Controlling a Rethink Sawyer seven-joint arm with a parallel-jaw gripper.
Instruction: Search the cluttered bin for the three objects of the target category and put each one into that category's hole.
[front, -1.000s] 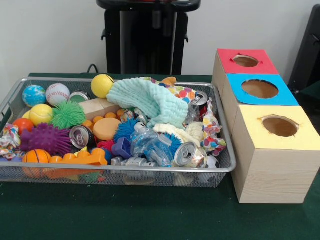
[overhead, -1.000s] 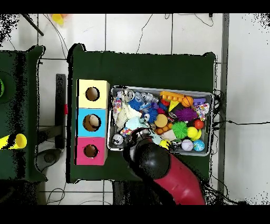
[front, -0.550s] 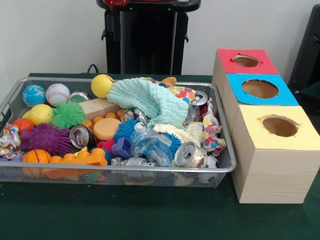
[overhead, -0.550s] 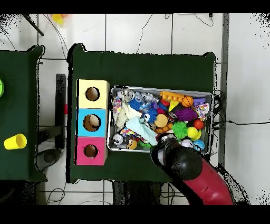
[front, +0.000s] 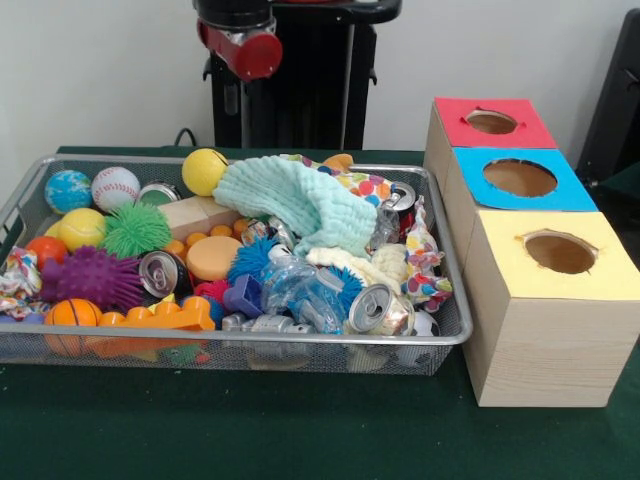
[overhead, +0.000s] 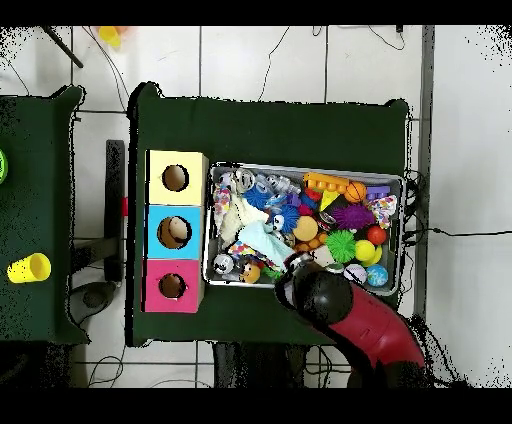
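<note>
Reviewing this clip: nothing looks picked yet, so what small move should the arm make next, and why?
Probably lower toward the bin over one clearly exposed item, such as the silver can. The arm hangs above the bin's robot-side edge, its gripper is in view, and all three box holes, for example the blue one, look empty.

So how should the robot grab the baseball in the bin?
Take the baseball from straight above, fingers across its round middle. It sits high near the bin's back corner, top uncovered. The globe ball and a can flank it, so closing front to back probably leaves more room.
</note>
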